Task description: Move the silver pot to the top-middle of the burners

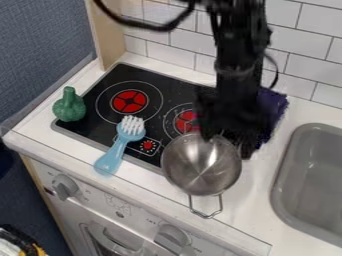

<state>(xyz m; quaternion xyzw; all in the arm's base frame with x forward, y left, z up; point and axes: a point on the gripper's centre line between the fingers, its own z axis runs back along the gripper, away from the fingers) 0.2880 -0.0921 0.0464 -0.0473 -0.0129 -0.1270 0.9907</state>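
1. The back wall (304,52) is covered with white tiles.
2. At left, a wooden board (108,35) is seen beside a dark blue surface (40,45).
3. A grey sink (312,192) is set into the white counter (257,210).

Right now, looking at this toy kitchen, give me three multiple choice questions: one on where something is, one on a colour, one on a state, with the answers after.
1. Where is the green gourd-shaped toy?
A. In the sink
B. At the left edge of the black cooktop, as the camera sees it
C. Inside the pot

2. What colour are the bristles of the light blue brush?
A. White
B. Black
C. Red

3. What state is the round silver metal pot in?
A. Covered by a lid
B. Upside down
C. Uncovered, its inside in view

Answers:
1: B, the toy's base is by the cooktop's left border.
2: A, the bristles are pale against the blue head.
3: C, the shiny inner bottom shows.
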